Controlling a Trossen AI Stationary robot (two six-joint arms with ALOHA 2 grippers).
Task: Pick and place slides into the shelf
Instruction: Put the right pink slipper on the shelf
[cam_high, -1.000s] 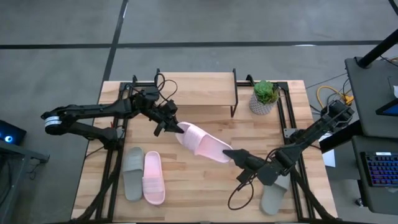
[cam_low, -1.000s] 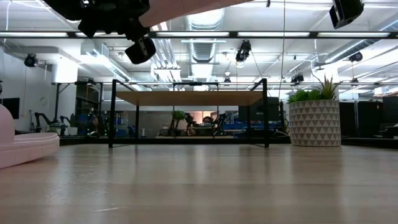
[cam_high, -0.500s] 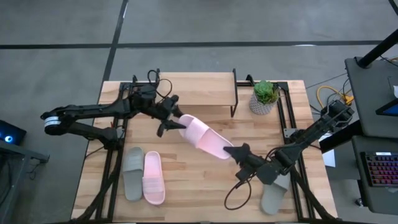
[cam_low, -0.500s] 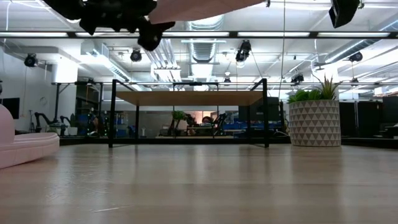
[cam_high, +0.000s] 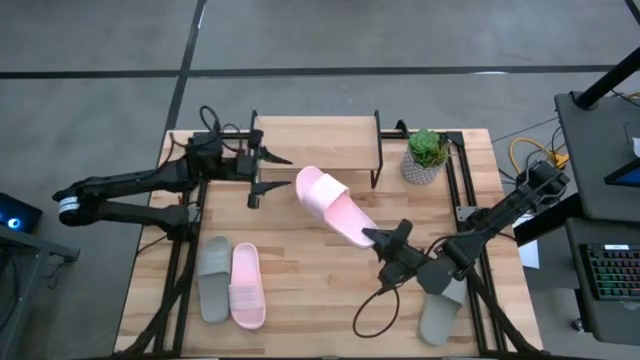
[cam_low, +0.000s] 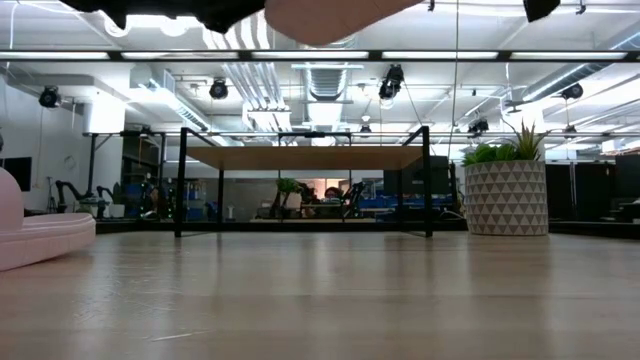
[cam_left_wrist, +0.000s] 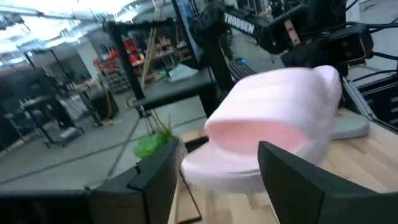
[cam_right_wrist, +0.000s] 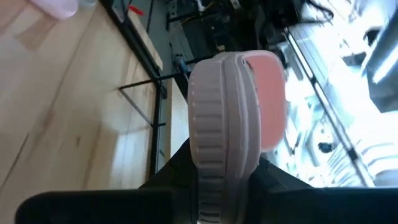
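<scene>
A light pink slide (cam_high: 335, 205) hangs above the table's middle, and my right gripper (cam_high: 383, 243) is shut on its heel end. The slide's toe points toward the shelf (cam_high: 315, 148) at the far edge. My left gripper (cam_high: 262, 178) stands open to the left of the toe, apart from it. In the left wrist view the slide (cam_left_wrist: 273, 121) shows beyond my open gripper (cam_left_wrist: 214, 155). A grey slide (cam_high: 213, 278) and a second pink slide (cam_high: 247, 285) lie side by side, soles down, at the near left. Another grey slide (cam_high: 440, 312) lies under my right arm. My right gripper pinches the pink slide's heel end (cam_right_wrist: 224, 177) between its two fingers (cam_right_wrist: 270, 177), one on each flat face. It comes from the table's near right, with the fingers in line with the slide's length. The slide is lifted clear of the table and held roughly level, sole down.
A potted plant (cam_high: 427, 155) in a white patterned pot stands right of the shelf. Black frame rails (cam_high: 185, 250) run along the table's left and right sides. A cable (cam_high: 375, 315) loops below my right gripper. Bare wood lies between the shelf and the near slides.
My left gripper has opened, let go of the pink slide's toe, and drawn back toward the table's far left. The slide stays lifted in my right gripper. Its toe has swung toward the far edge and the shelf.
</scene>
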